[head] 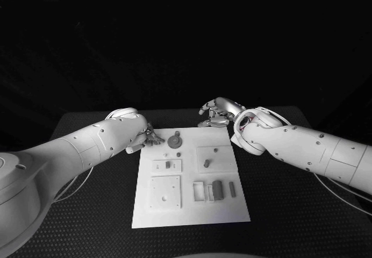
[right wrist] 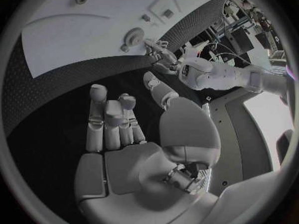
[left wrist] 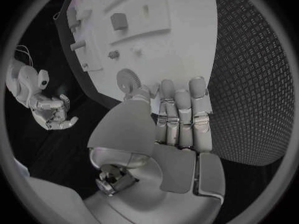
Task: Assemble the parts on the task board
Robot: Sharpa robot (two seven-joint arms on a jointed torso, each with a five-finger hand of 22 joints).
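Board: white rectangular task board (head: 190,215) mid black textured surface (head: 294,215), small grey parts (head: 217,189) on it.
L hand (head: 145,137): at board's far-left corner by round grey gear (head: 175,141); fingers straight, grasping nothing.
R hand (head: 219,113): past board's far edge, fingers loose, released; fingertips partly hidden.

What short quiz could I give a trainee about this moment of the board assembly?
1. True or false: the right hand holds a part.
2. Which hand is nearer the round gear-like part? A) left hand B) right hand
3. Fill in: the three upright narrow parts stand near the task board's ____ edge, on the robot's right side.

Key: 1 false, its fingers hold nothing, beyond the board's far edge. 2 A. 3 near.
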